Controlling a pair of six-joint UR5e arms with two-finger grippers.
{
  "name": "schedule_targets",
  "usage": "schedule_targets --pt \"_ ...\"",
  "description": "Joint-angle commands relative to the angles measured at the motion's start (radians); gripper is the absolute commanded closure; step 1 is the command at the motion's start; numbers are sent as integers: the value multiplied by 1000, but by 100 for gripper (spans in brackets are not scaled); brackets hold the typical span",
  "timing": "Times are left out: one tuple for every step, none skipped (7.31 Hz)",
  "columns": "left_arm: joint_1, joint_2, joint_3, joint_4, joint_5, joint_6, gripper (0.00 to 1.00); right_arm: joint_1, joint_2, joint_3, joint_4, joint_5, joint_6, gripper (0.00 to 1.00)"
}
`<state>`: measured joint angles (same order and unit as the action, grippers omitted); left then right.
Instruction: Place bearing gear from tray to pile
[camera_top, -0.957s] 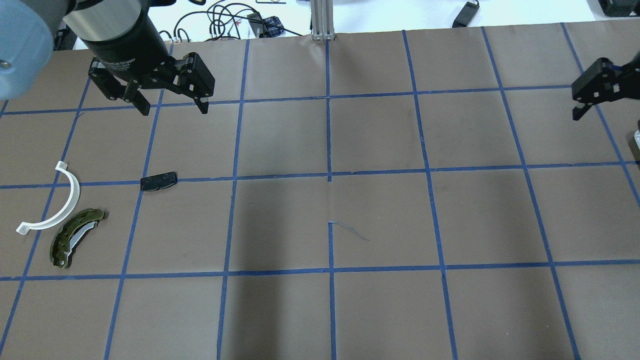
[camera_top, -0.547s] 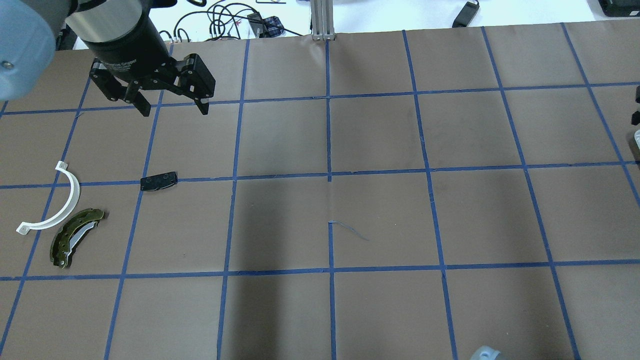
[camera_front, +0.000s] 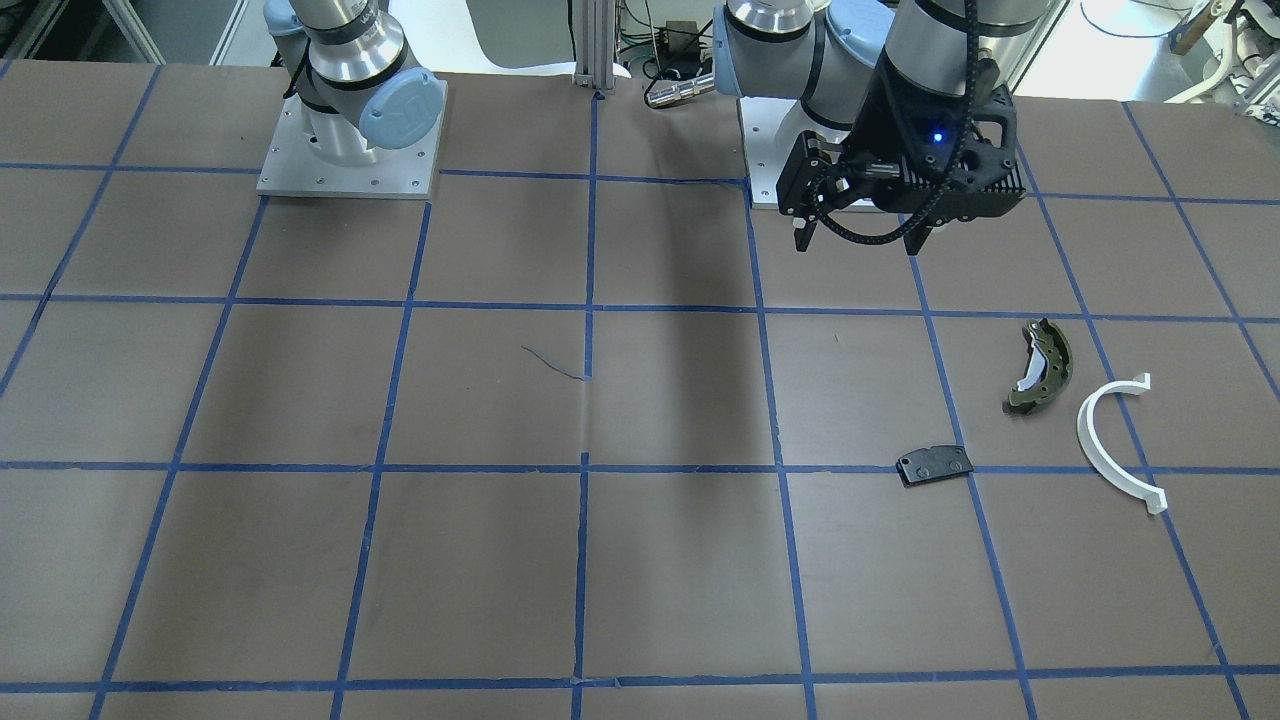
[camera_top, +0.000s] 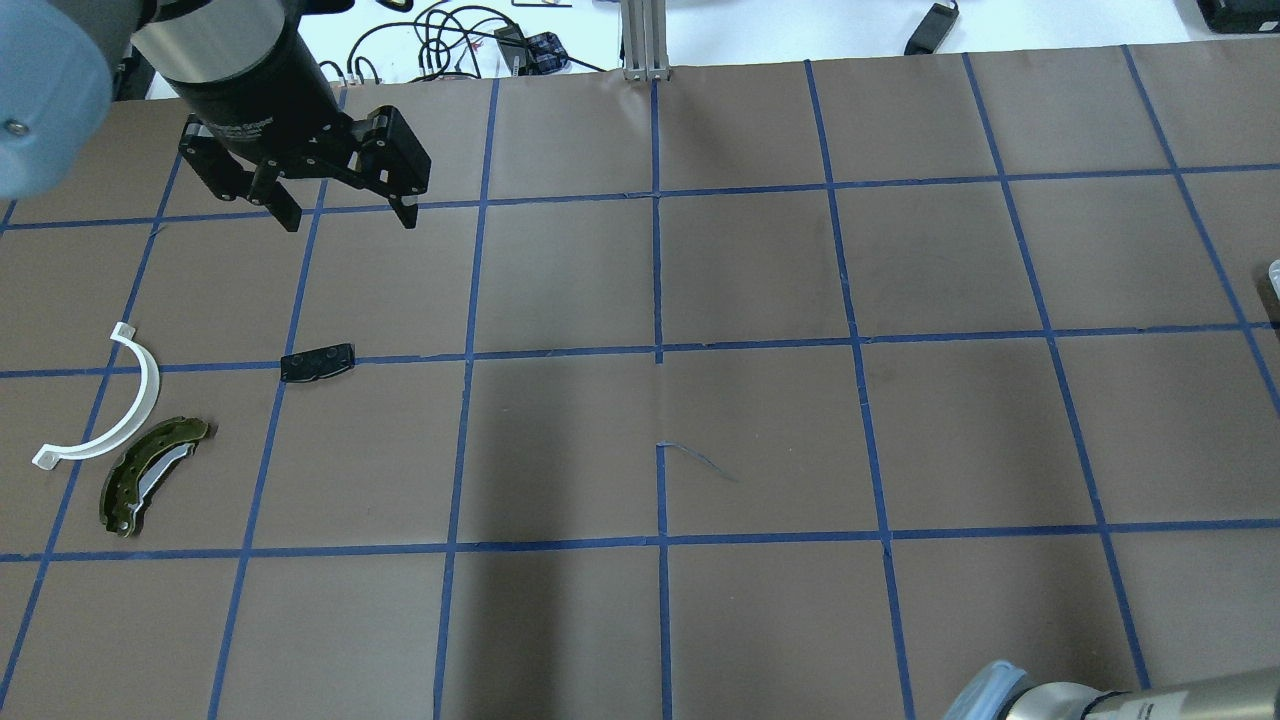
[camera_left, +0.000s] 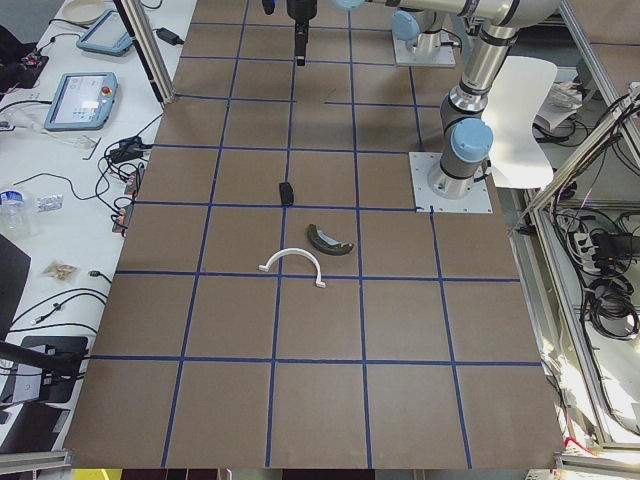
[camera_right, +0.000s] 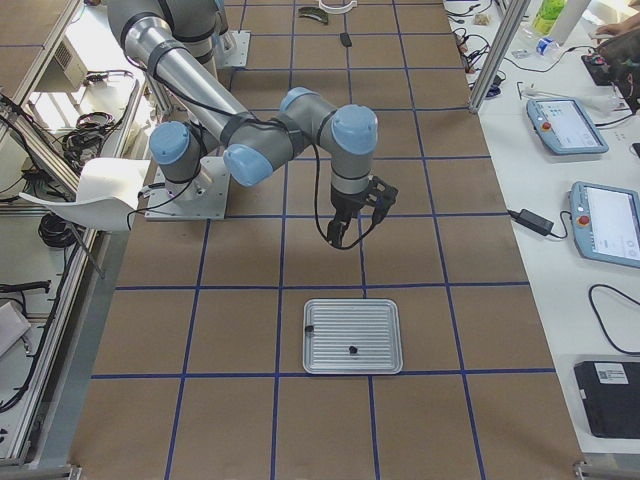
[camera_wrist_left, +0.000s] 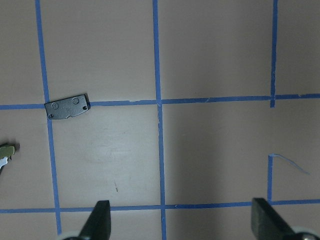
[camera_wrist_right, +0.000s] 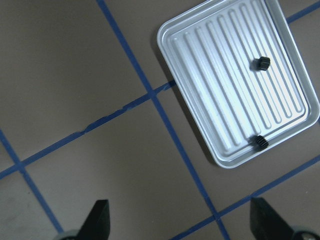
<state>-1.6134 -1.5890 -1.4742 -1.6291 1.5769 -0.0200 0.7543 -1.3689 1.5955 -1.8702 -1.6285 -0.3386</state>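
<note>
In the tray (camera_wrist_right: 210, 75) a black bearing gear (camera_wrist_right: 260, 63) lies near the middle, a second gear (camera_wrist_right: 260, 142) (apparently its twin) against the tray's rim. The right hand (camera_wrist_right: 180, 220) hangs off the tray's corner, spread wide, empty; the left hand (camera_top: 349, 218), likewise spread, is far from the tray. A finger could strike the rim and shove the tray.

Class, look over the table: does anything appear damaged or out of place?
Near the centre, a thin strand of blue grid tape has peeled off its line and curls loose across the brown table cover.
</note>
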Motion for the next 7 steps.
schedule_targets --pt "0 6 -3 0 2 2 0 -33 165 -121 -20 -125 -84 0" --pt "1 -3 8 0 3 3 0 -47 238 -174 -20 -120 -91 0" --pt "1 -9 9 0 5 3 0 -71 285 -202 -26 -116 -106 0" --pt "1 4 0 0 5 3 0 -79 321 -206 -65 -114 -108 0" --pt "1 -2 5 0 3 3 0 -81 339 -204 -131 -114 -105 0" --pt "1 -12 14 0 3 3 0 -88 365 -204 -165 -59 -102 0" --pt "1 -5 12 0 3 3 0 -111 388 -204 -188 -19 -105 0"
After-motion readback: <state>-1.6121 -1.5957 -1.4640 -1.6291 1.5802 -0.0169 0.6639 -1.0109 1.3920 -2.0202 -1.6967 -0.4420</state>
